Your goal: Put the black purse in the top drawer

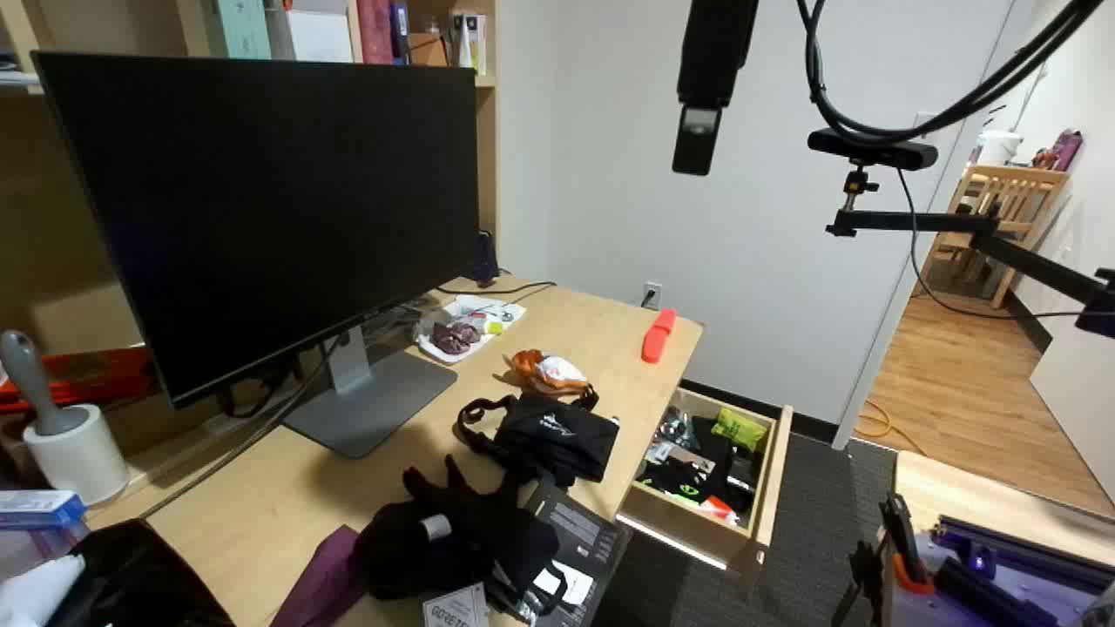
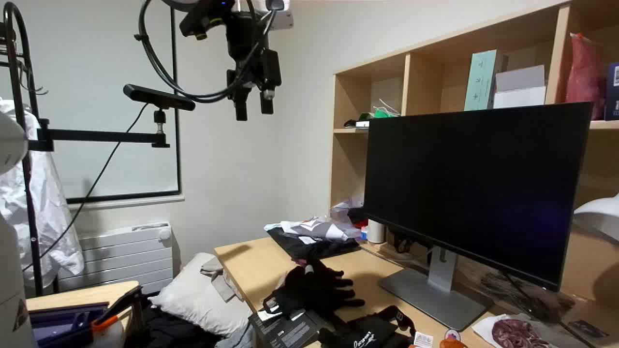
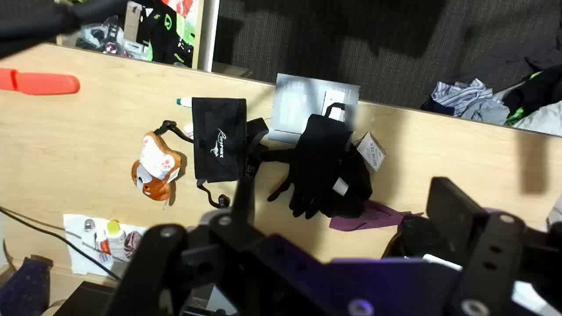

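1. Concerning the gripper (image 2: 254, 107): hangs high above the desk (image 3: 101, 118), spread wide, holding nothing.
2. Concerning the black purse (image 3: 219, 140): lies on the desk, just beside the black glove (image 3: 320, 145).
3. Concerning the top drawer (image 1: 772, 479): stands pulled out below the desk's edge.

Gripper (image 3: 344, 188): is holding its fingers apart
Black purse (image 3: 219, 140): is lying between plush toy (image 3: 156, 169) and black glove (image 3: 314, 158)
Top drawer (image 3: 202, 39): is standing open, apparently crowded, partly cropped
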`<state>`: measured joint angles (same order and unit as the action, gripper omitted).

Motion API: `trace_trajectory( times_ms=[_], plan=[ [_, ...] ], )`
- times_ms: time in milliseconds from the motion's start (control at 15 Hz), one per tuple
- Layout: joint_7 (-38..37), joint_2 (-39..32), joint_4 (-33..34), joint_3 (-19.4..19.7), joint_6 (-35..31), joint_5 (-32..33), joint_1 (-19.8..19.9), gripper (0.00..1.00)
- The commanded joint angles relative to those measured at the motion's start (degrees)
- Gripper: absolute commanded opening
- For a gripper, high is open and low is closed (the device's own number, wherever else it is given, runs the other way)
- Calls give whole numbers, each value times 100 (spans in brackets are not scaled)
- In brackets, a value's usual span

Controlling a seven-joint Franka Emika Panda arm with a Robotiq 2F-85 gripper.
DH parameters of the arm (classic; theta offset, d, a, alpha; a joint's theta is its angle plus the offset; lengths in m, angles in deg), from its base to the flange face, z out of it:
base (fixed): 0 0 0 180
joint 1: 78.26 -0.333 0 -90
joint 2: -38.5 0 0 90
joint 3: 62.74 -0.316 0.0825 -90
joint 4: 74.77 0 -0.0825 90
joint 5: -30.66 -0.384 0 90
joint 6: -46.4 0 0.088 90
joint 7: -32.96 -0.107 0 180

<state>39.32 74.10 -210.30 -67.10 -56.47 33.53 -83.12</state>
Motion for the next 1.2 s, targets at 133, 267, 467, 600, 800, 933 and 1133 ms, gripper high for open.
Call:
trace_trajectory(
  times_ms=[133,267,467,600,800,933,1133],
  plan=[
    [-22,-6,10,33,10,21,-45,100],
    [-22,-6,10,33,10,21,-45,100],
    [-65,-351,188,77,-32,-45,-12,100],
    [-112,-621,246,116,-88,-2,53,100],
    [-177,-1160,338,228,-255,-2,156,100],
    [-168,-1528,396,318,-454,4,227,100],
    [14,-2088,357,507,-1076,-46,295,100]
  ],
)
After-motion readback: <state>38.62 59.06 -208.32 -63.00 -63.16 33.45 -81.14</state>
